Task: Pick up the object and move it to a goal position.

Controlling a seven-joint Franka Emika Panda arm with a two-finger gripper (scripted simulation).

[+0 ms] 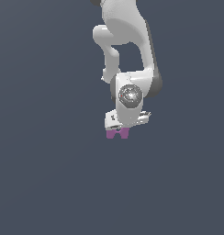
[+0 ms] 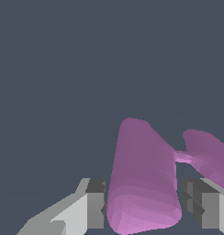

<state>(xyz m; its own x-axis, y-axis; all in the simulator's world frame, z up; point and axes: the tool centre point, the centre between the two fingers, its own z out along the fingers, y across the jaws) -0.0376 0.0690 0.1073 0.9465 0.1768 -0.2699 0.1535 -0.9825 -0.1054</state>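
The white Franka arm [image 1: 125, 41] hangs down from the top of the exterior view against a plain slate-grey background [image 1: 45, 174], its rounded wrist housing with a shiny metallic disc [image 1: 130, 95] facing the camera. Below that housing sits the white two-fingered gripper [image 1: 117, 130], and directly under it, touching its underside, is the small magenta-pink bow-tie-shaped piece [image 1: 117, 133], of which only the lower edges of two flared lobes with a notch between them show; the piece is narrower than the gripper body above it. In the wrist view the same piece [image 2: 143, 179] fills the space between the two grey fingers [image 2: 96, 204], one large flared lobe lying squarely between them and the second lobe reaching away past the finger on the other side, the two lobes joined by a thin pale-pink waist. The dark pads of both fingers stand right at the flanks of the big lobe, so the gripper [image 2: 143, 206] seems to be clamped on the piece around that lobe, though the narrow slivers of shadow at the pads make it hard to be sure that contact is firm on both sides. The lobe between the fingers is tilted slightly, its rounded end nearest the camera. Nothing in either view shows whether the piece rests on a surface or is held clear of one.
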